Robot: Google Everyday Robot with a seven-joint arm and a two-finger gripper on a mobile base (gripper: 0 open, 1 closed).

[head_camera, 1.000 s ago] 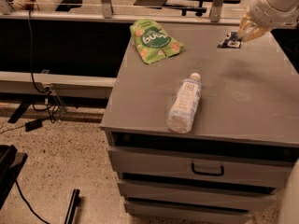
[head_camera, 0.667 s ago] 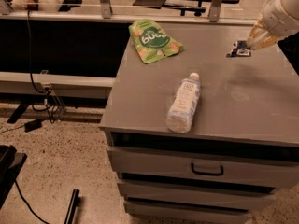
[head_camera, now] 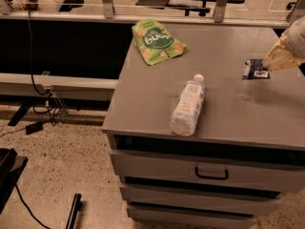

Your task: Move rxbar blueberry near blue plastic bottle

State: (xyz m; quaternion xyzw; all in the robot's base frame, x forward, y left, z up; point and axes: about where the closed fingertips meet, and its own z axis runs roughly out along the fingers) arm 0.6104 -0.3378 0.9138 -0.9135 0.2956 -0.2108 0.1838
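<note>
Gripper (head_camera: 268, 67) at table's (head_camera: 228, 116) right edge, fingers (head_camera: 280, 57) pinching the rxbar blueberry (head_camera: 255, 69) by its right end

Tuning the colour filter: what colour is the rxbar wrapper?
Dark navy rxbar blueberry, small white patch; camera view. Gripper beside it, far right.

Pincer (head_camera: 269, 63) at right edge, arm cut off.

Gripper (head_camera: 265, 66) jaws cream, tapered, right edge; arm (head_camera: 298, 34) white.
</note>
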